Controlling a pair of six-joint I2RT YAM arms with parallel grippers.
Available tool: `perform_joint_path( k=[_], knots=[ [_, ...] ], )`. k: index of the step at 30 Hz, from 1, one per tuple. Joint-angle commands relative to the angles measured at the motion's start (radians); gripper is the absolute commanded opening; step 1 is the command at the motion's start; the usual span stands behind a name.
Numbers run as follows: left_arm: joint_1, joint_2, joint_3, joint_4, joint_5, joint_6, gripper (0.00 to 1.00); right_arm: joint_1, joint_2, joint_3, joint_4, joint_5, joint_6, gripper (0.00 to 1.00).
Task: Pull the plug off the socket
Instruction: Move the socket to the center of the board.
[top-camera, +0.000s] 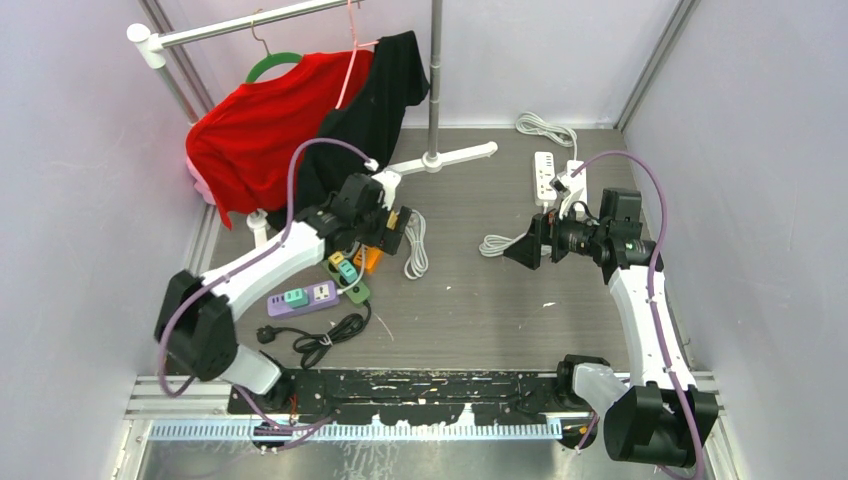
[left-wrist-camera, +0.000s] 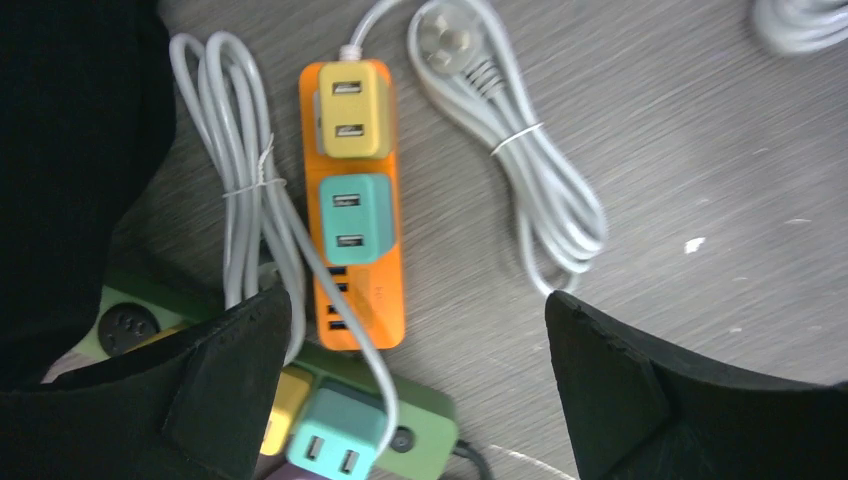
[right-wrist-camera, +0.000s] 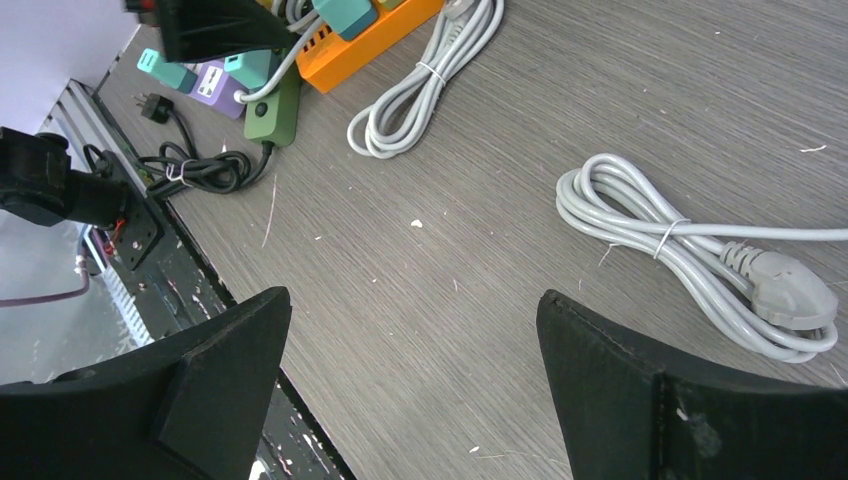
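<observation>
An orange socket strip (left-wrist-camera: 375, 290) lies below my left gripper (left-wrist-camera: 412, 300), with a yellow plug (left-wrist-camera: 348, 120) and a teal plug (left-wrist-camera: 350, 220) seated in it. A green strip (left-wrist-camera: 440, 425) crosses its near end and carries another teal plug (left-wrist-camera: 330, 440) and a yellow one (left-wrist-camera: 285, 410). The left gripper (top-camera: 395, 228) hovers open over these strips, nothing between its fingers. My right gripper (right-wrist-camera: 412, 296) is open above bare table, far from the strips (right-wrist-camera: 370, 50). In the top view it (top-camera: 527, 248) points left at mid-table.
A purple strip (top-camera: 300, 300) and a black cable (top-camera: 320, 340) lie front left. White coiled cables (left-wrist-camera: 540, 190) (left-wrist-camera: 245, 170) flank the orange strip. A grey cable (right-wrist-camera: 680, 250) and a white strip (top-camera: 546, 178) sit right. Red (top-camera: 260, 130) and black (top-camera: 370, 110) garments hang from a rack behind.
</observation>
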Motion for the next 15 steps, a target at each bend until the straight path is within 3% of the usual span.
perform_joint_path(
  k=[1, 11, 15],
  knots=[
    [0.04, 0.117, 0.105, -0.091, 0.004, 0.152, 0.94, -0.004, -0.027, 0.012, 0.037, -0.034, -0.016, 0.98],
    [0.091, 0.369, 0.259, -0.14, 0.087, 0.195, 0.74, -0.004, -0.022, 0.009, 0.031, -0.045, -0.025, 0.98],
    [0.103, 0.412, 0.276, -0.135, 0.113, 0.19, 0.71, -0.004, -0.018, 0.009, 0.028, -0.045, -0.03, 0.98]
  ],
)
